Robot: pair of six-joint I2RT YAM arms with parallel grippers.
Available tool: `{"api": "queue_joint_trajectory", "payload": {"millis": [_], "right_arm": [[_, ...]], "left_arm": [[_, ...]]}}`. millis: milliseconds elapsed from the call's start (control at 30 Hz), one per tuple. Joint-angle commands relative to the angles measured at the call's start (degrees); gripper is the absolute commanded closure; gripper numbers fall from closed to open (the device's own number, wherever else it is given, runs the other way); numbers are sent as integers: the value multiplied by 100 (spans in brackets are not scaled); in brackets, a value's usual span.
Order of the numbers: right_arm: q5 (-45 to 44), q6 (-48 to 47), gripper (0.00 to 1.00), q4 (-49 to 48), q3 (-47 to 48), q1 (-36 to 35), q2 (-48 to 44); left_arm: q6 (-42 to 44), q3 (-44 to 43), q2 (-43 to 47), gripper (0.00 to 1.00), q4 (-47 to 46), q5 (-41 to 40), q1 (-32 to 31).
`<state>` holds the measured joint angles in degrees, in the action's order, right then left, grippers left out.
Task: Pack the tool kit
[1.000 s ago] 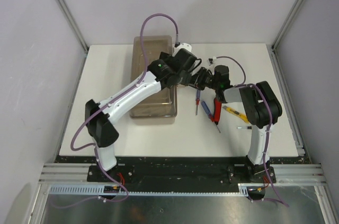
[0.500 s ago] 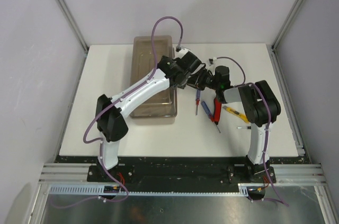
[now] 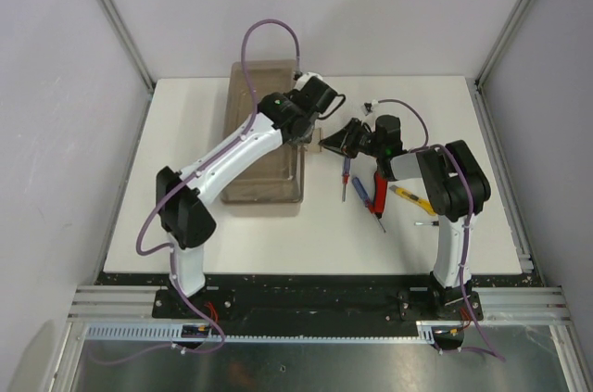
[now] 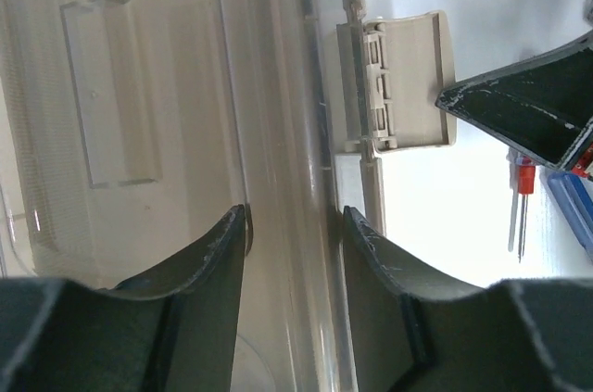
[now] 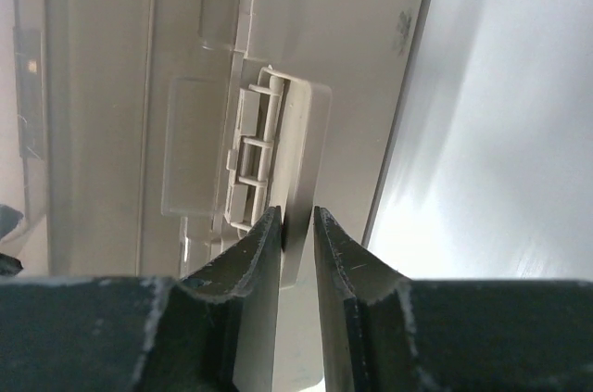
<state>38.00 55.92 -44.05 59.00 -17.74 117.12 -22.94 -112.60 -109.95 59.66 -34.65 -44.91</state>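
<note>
Wrist views — right claw (image 5: 296, 244) clamped the toolbox latch (image 5: 278, 132); left claw (image 4: 295, 230), beside that latch, gaped astride the lid rim (image 4: 306, 114).

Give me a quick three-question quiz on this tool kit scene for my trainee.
1. True or false: the red-handled tool lies on the table, outside the toolbox.
2. The right pincer pinches: A the latch, B a screwdriver, C a cable.
3. In the top view, on which side of the toolbox do the loose tools lie?
Key: 1 true; 2 A; 3 right.
</note>
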Motion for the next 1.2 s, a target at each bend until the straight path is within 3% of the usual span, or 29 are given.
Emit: {"api": "queue_joint_trajectory", "payload": {"millis": [0,600,933,1167], "right_arm": [[-61,-60,76,11,104,143,116],[2,-151,71,57,110,175,42],[-326,-1443,35,1081,103,-345,-760],[-777,-2197,25,1927,256,-984,-1258]], "left_arm": [[-64,139,487,63,297,-301,574],[-246,181,1232,60,240,307,1296],[-220,336,1354,61,236,290,1409],[-189,421,1434,61,236,208,1424]]}}
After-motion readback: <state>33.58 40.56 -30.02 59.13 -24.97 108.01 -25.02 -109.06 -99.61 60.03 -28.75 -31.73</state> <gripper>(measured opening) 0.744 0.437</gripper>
